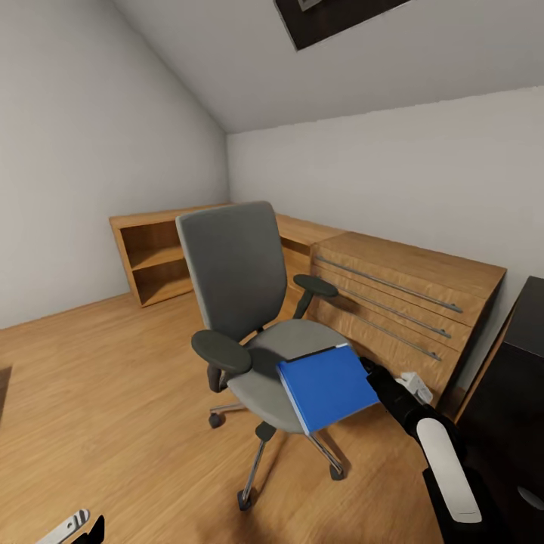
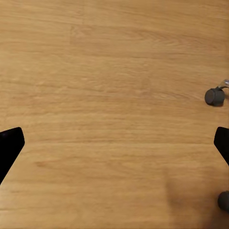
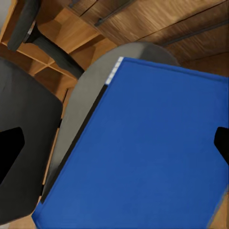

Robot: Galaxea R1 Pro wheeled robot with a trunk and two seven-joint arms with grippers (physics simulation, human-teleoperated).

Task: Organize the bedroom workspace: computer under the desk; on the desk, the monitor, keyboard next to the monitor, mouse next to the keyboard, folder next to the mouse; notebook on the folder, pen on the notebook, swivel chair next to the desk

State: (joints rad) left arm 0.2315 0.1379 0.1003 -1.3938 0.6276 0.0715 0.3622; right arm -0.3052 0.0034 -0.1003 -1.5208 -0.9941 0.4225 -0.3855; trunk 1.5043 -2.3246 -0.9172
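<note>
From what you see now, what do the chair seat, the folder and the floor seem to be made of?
The swivel chair seat looks like matte grey fabric, with no shine; its legs look like polished metal. The folder has a smooth bright-blue cover, plastic or coated card, I cannot tell which. The floor looks like light wood boards with visible grain.

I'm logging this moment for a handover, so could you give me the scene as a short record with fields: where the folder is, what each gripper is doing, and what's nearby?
folder: blue, on the swivel chair seat, front edge overhanging
right gripper: open, fingers spread either side of the folder
left gripper: open, empty, over bare wood floor near a chair caster
nearby: light-wood chest of drawers behind the chair
</note>
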